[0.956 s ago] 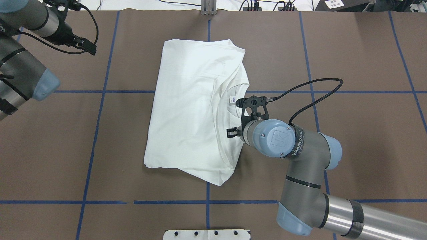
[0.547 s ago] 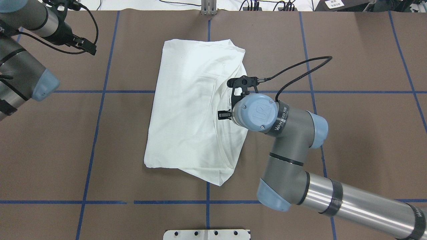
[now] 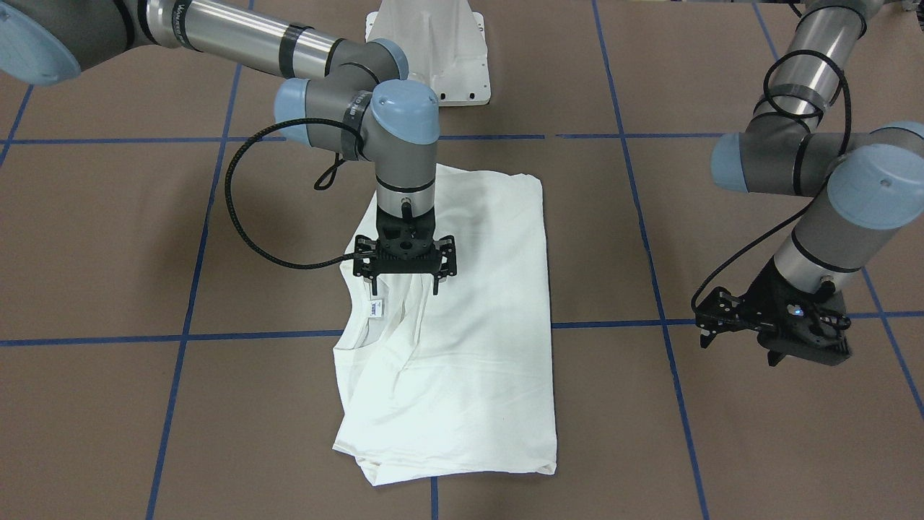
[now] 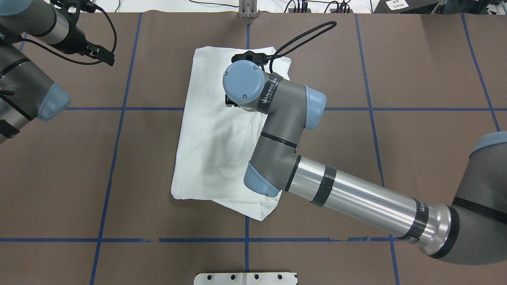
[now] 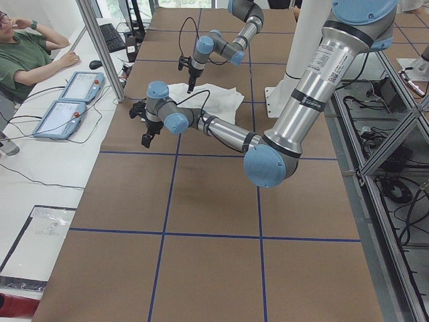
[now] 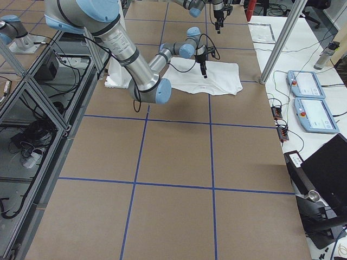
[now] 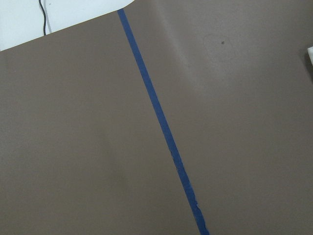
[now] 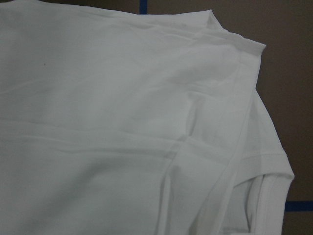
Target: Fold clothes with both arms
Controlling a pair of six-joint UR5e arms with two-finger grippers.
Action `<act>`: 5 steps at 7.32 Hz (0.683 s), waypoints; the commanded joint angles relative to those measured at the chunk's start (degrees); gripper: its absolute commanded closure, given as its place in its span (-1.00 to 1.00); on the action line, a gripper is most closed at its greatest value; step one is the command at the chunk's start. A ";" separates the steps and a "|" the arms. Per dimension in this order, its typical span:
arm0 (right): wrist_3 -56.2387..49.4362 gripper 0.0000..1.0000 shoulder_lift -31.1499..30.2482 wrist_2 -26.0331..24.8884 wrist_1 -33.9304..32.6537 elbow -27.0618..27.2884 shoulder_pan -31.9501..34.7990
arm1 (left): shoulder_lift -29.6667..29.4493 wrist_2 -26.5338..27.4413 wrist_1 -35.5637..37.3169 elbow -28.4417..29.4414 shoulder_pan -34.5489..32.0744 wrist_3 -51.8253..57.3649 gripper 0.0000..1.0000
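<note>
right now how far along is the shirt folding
Done: the T-shirt lies in a rough rectangle with no sleeves sticking out and its neck label showing.
In hand: nothing is gripped. The right gripper hovers open over the shirt near the collar, and the left gripper is off to the side over the table.
Left: probably one more halving fold, then tidying uneven edges.

Right arm [image 4: 356, 198]: we stretch from the overhead view's lower right to its upper centre, wrist vertical.
Right gripper [image 3: 404, 289]: we point it straight down, fingers apart.
Left arm [image 4: 23, 87]: we fold it at upper left.
Left gripper [image 3: 738, 349]: angled down, fingers apart, grasping nothing.
</note>
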 commanded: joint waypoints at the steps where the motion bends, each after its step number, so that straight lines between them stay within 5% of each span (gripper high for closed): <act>1: 0.51 -0.77 2.55 0.27 -2.49 -3.75 0.01 | 0.01 -0.43 0.00 0.05 0.09 0.00 -1.00; 5: -0.37 -0.38 1.68 0.10 -5.67 -3.57 -2.10 | 0.18 -0.79 0.00 0.06 0.09 0.00 -1.00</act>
